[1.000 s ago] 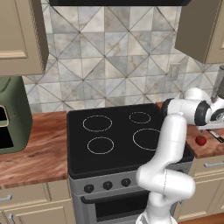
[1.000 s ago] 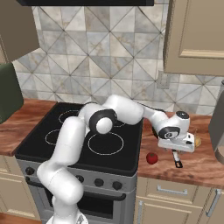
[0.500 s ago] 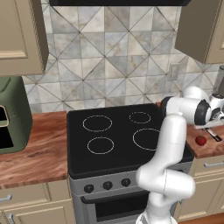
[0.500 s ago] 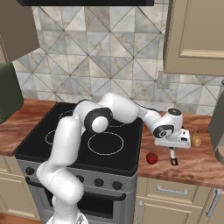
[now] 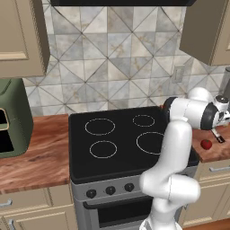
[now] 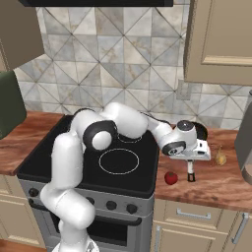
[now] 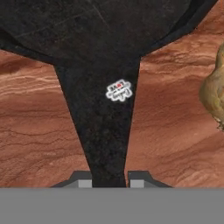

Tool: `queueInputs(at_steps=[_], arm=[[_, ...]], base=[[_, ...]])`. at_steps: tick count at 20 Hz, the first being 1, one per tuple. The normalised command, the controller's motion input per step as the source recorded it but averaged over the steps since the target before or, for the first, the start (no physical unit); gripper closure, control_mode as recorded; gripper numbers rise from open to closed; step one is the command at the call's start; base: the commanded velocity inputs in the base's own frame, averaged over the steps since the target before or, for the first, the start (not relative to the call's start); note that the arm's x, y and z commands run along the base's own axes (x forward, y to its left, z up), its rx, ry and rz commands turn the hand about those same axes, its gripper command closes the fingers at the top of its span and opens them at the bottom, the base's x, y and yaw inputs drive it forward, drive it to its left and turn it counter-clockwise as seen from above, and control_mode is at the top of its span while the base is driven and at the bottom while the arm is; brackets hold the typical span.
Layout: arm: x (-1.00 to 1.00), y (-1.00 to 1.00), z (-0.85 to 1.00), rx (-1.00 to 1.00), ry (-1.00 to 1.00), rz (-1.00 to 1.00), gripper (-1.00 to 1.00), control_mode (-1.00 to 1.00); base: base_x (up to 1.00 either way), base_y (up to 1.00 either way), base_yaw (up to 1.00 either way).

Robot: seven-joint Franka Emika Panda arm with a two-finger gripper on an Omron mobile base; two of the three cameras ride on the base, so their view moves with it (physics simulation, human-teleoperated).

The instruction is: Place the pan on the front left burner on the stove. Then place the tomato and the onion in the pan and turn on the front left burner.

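Gripping the pan (image 7: pixel 100 109) by its handle: end effector (image 7: pixel 110 177) clenched, its two tips flanking the narrow end of the handle at the bottom of the hand view.

Pan: resting on the wooden desk (image 6: pixel 216 184) right of the stove (image 6: pixel 83 162); in the right base view its dark bowl peeks out behind the wrist, centre right, dark handle tip below.

Tomato (image 6: pixel 171 177): on the desk, lower centre right, just beside the stove edge. Onion (image 6: pixel 220 158): right of the hand, near the pan.

Front left burner (image 5: pixel 103 149): bare white ring, centre left of the left base view.

Risks, judged: the hold sits far out on a thin handle, so the bowl may sag or twist on lifting; a swing toward the stove could knock the tomato or onion rolling.

Surroundings: reddish wood desk, black glass cooktop, grey diamond-tile backsplash, beige cabinets, green appliance at far left.
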Motion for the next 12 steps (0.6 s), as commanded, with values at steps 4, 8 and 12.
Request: queueInputs(at_steps=[4, 8, 12], arm=[[0.00, 0.01, 0.44, -0.09, -0.04, 0.01, 1.00, -1.00], [0.00, 0.10, 0.34, -0.09, 0.00, 0.04, 1.00, -1.00], [-0.01, 0.18, 0.50, -0.07, 0.01, 0.10, 1.00, -1.00]], base=[[0.00, 0.00, 0.00], [0.00, 0.00, 0.00], [0.00, 0.00, 0.00]])
